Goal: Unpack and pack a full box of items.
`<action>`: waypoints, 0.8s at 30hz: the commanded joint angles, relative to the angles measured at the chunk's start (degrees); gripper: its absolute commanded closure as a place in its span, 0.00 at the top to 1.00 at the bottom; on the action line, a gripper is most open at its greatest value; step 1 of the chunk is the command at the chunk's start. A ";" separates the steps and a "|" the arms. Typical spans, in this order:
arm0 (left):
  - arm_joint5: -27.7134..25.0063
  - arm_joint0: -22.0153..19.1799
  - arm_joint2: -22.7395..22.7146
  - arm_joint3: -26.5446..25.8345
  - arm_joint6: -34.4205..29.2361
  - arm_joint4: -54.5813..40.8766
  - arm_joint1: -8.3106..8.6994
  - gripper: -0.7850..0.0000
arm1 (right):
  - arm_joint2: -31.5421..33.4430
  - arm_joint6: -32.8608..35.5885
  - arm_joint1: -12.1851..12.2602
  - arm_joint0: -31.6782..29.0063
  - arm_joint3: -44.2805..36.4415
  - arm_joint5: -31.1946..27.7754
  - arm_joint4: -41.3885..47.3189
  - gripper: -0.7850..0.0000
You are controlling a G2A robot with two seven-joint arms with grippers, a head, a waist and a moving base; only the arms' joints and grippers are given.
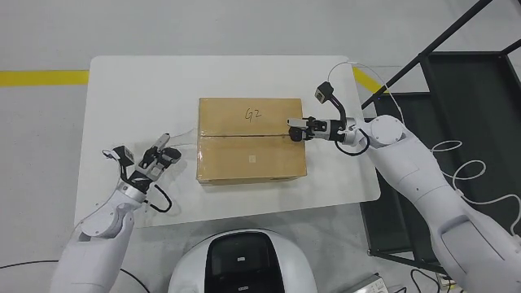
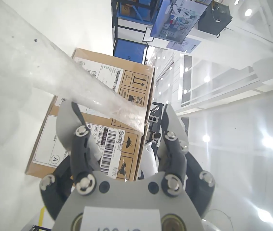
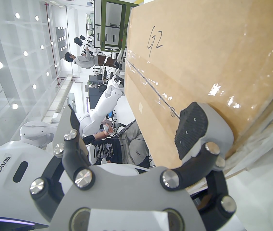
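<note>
Two takes on box [image 1: 251, 140]: L wrist gets labels [image 2: 48, 143], top the lid seam [image 1: 244, 136].

A white table [image 1: 130, 89] stands on grey floor [image 1: 244, 8] (yellow stripe [image 1: 41, 77] crossing it), dark rack [image 1: 472, 98] beside.

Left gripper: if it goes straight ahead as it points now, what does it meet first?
Probably the loose clear tape strip crossing before the left gripper, then the box's labelled end; depth is unclear.

Matt brown cardboard box [image 1: 251, 150] with glossy clear tape [image 3: 148, 80] along its seam, on a smooth white table [image 1: 130, 98].
</note>
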 commanded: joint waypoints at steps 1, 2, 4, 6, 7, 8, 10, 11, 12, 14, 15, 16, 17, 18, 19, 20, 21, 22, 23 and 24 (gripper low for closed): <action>-0.57 0.34 -0.26 -0.51 0.07 -0.48 -0.03 0.00 | 0.00 0.00 0.00 0.00 0.00 0.00 0.00 1.00; -1.26 0.65 -0.48 -0.91 0.03 -0.75 -0.04 0.00 | 0.00 0.00 0.00 0.00 0.00 0.00 0.00 1.00; -2.51 1.43 -1.03 -1.88 0.10 -0.81 -0.01 0.00 | 0.00 0.00 0.00 0.00 0.00 0.00 0.00 1.00; -3.62 2.18 -1.67 -3.16 0.16 -1.05 0.03 0.00 | 0.00 0.00 0.00 0.00 0.00 0.00 0.00 1.00; -4.12 2.54 -1.98 -4.01 0.25 -1.06 0.05 0.00 | 0.00 0.00 0.00 0.00 0.00 0.00 0.00 1.00; -4.37 2.92 -2.20 -4.87 0.24 -1.15 0.07 0.00 | 0.00 0.00 0.00 0.00 0.00 0.00 0.00 1.00; -4.86 3.52 -2.58 -6.93 0.14 -0.89 0.10 0.00 | 0.00 0.00 0.00 0.00 0.00 0.00 0.00 1.00; -4.96 3.85 -2.66 -7.97 0.00 -0.71 0.12 0.00 | 0.00 0.00 0.00 0.00 0.00 0.00 0.00 1.00; -4.93 4.10 -2.57 -9.18 -0.51 -0.46 0.13 0.00 | 0.00 0.00 0.00 0.00 0.00 0.00 0.00 1.00; -4.93 4.34 -2.43 -11.28 -1.31 0.53 0.17 0.00 | 0.00 0.00 0.00 0.00 0.00 0.00 0.00 1.00; -4.59 4.32 -2.24 -12.17 -1.32 1.37 0.18 0.00 | 0.00 0.00 0.00 0.00 0.00 0.00 0.00 1.00; -4.03 4.17 -1.87 -13.11 -1.48 2.42 0.18 0.00 | 0.00 0.00 0.00 0.00 0.00 0.00 0.00 1.00; -3.48 3.93 -1.49 -13.89 -1.40 3.48 0.16 0.00 | 0.00 0.00 0.00 0.00 0.00 0.00 0.00 1.00; -2.70 3.64 -1.03 -14.47 -1.27 4.67 0.14 0.00 | 0.00 0.00 0.00 0.00 0.00 0.00 0.00 1.00; -2.07 3.21 -0.52 -15.13 -1.16 5.97 0.11 0.00 | 0.00 0.00 0.00 0.00 0.00 0.00 0.00 1.00; -1.57 2.85 -0.07 -15.55 -0.80 7.08 0.07 0.00 | 0.00 0.00 0.00 0.00 0.00 0.00 0.00 1.00; -0.83 2.39 0.56 -16.03 -0.74 8.58 0.04 0.00 | 0.00 0.00 0.00 0.00 0.00 0.00 0.00 1.00; 0.15 1.92 1.14 -16.38 -0.64 9.88 0.00 0.00 | 0.00 0.00 0.00 0.00 0.00 0.00 0.00 1.00; 0.97 1.45 1.65 -16.77 -0.49 11.09 -0.03 0.00 | 0.00 0.00 0.00 0.00 0.00 0.00 0.00 1.00; 1.75 0.99 2.11 -17.11 -0.44 12.60 -0.04 0.00 | 0.00 0.00 0.00 0.00 0.00 0.00 0.00 1.00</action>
